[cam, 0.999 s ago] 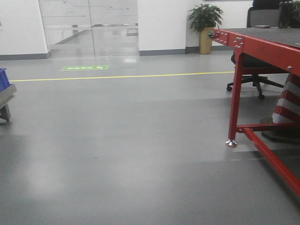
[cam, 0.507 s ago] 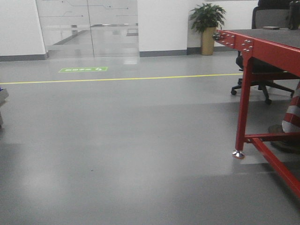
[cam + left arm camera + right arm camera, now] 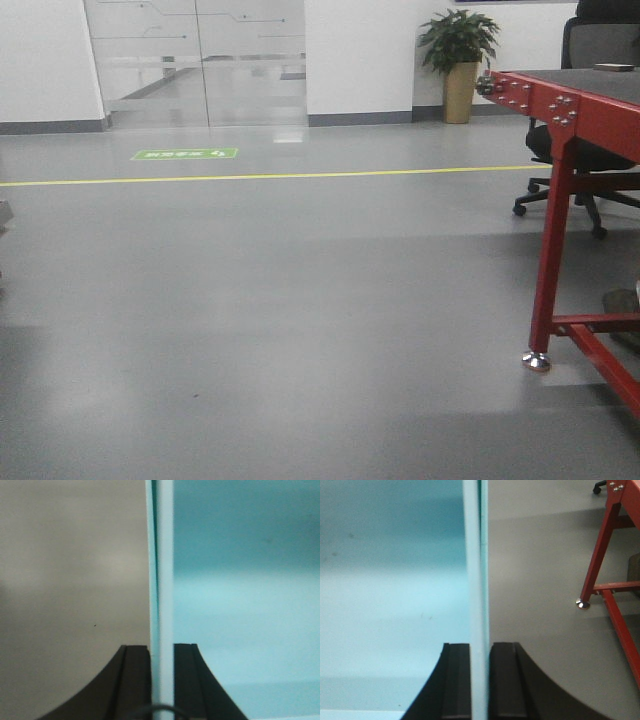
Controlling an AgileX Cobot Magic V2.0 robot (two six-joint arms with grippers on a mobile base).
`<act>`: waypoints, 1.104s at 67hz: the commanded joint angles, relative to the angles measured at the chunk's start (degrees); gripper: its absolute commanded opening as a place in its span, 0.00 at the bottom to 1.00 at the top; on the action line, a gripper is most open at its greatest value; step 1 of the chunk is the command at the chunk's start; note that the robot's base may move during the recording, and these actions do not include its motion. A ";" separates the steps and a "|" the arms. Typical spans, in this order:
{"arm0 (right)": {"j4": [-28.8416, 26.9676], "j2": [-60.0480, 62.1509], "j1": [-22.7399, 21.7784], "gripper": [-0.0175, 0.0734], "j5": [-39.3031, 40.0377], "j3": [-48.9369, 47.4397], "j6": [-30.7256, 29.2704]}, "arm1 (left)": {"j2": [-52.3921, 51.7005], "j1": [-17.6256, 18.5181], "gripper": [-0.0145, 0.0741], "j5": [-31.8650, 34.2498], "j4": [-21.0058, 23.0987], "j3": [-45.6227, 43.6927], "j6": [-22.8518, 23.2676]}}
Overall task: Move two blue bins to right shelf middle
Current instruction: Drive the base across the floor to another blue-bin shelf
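Cyan bin (image 3: 240, 605) walls were clamped between the closed left fingers (image 3: 137, 680) and right fingers (image 3: 457, 680), carried above the floor (image 3: 300, 300); the red-framed table (image 3: 560, 200) at right posed a collision risk, the shelf unseen.

Pale cyan bin (image 3: 240, 605), red table (image 3: 560, 110), grey floor (image 3: 300, 300)

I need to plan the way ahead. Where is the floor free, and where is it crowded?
The grey floor is bare between the yellow line and the camera, leftward of the red metal-framed table. It is crowded on the right: table legs, a black wheeled office chair.
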State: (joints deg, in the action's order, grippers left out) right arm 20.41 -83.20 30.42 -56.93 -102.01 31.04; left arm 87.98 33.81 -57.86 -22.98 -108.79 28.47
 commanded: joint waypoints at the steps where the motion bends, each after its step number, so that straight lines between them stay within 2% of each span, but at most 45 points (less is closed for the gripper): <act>1: 1.74 1.18 0.02 0.01 5.98 -0.87 -0.13 | -0.73 0.18 0.04 3.66 -0.75 -1.01 0.39; 74: 1.74 1.18 0.02 0.01 5.98 -0.87 -0.13 | -0.73 0.18 0.04 3.66 -0.75 -1.01 0.39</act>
State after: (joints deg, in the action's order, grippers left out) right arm 20.41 -83.20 30.42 -56.94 -102.01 31.04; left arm 87.98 33.81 -57.86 -22.98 -108.79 28.47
